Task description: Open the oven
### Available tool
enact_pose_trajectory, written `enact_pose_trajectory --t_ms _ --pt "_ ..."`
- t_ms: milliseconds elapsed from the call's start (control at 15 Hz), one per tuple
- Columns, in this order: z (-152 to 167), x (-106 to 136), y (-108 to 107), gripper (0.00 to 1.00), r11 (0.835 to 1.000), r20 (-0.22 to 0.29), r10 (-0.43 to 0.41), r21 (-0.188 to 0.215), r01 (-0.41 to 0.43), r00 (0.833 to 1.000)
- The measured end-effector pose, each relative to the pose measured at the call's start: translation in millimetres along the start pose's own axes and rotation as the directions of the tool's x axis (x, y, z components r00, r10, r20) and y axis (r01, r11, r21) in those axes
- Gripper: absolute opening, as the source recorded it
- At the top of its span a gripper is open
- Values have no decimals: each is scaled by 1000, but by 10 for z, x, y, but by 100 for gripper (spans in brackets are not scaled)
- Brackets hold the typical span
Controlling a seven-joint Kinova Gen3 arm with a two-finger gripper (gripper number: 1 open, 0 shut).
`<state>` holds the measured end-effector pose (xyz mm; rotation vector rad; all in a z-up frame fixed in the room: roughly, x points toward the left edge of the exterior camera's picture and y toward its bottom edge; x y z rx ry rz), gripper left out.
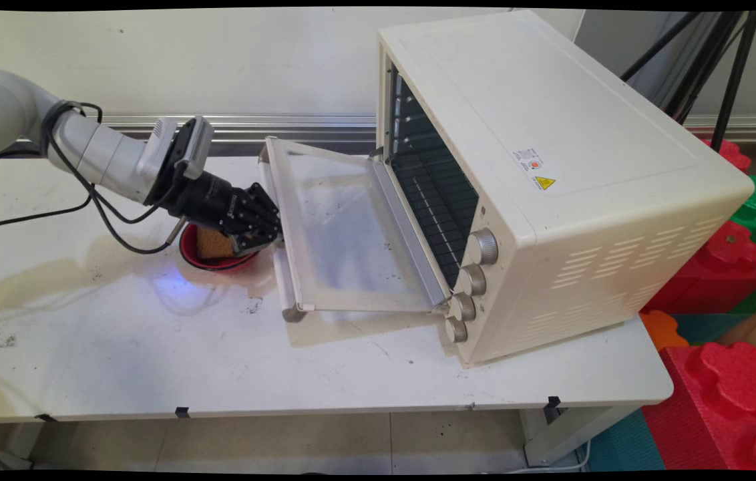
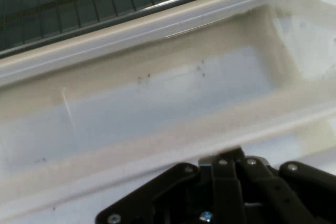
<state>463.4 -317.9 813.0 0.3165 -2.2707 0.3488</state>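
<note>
My black gripper (image 1: 274, 230) hangs low at the left rim of the cream toaster oven's open door (image 1: 344, 227); its fingers stand shut with nothing seen between them. Just behind and under the hand sits a red bowl (image 1: 218, 265) holding a brown square block (image 1: 212, 244), partly hidden by the hand. In the hand view the gripper (image 2: 231, 156) points across the lowered door (image 2: 157, 98) toward the dark wire rack (image 2: 79, 9) inside the oven. The oven body (image 1: 551, 167) stands at the right of the table.
Four knobs (image 1: 483, 247) run down the oven's front right of the door. Black cables (image 1: 104, 214) hang from the arm onto the white table (image 1: 151, 361). Red and green foam blocks (image 1: 725, 387) and tripod legs (image 1: 718, 60) stand beyond the table's right end.
</note>
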Motion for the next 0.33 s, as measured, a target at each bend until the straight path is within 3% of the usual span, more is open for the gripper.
enact_pose_trajectory --t_ms 333 --pt "7 -102 1 0 1000 12 8 -5 -8 1000"
